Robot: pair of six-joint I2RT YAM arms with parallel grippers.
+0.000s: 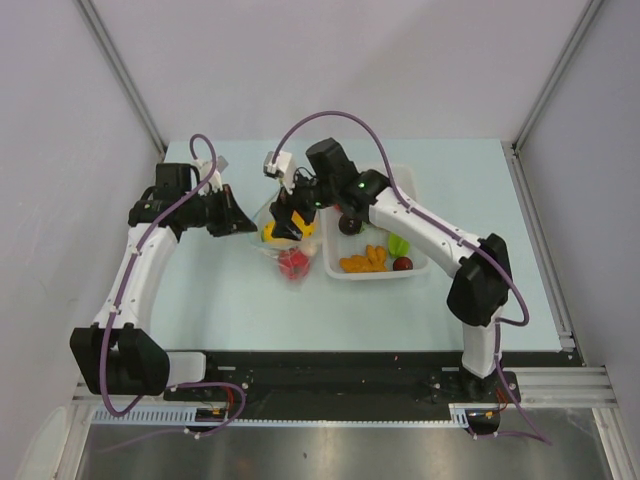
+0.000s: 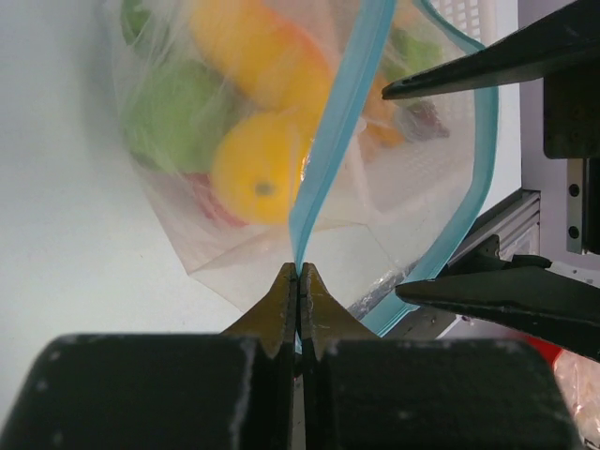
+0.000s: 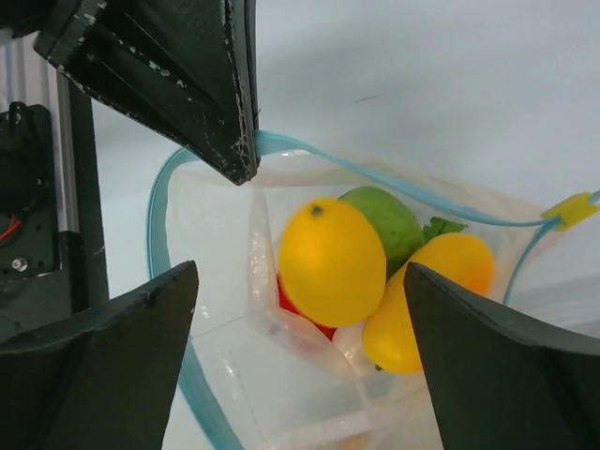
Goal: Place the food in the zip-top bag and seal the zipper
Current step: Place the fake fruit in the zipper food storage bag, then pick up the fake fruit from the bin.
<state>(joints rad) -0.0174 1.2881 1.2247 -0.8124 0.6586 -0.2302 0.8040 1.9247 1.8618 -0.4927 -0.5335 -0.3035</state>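
The zip-top bag (image 1: 287,250) lies around the middle of the worktop (image 1: 200,300), its closed end toward the near edge, with red, yellow and green food (image 3: 331,261) inside. Just beside it, toward the right edge, stands a white basket (image 1: 380,277) with orange, green and dark pieces in it. Slightly farther back, the right gripper (image 1: 290,226) hangs released, jaws wide, over the bag's gaping mouth. Toward the left edge, the left gripper (image 2: 298,281) is clenched on the teal zipper (image 2: 337,122) at one end of the mouth.
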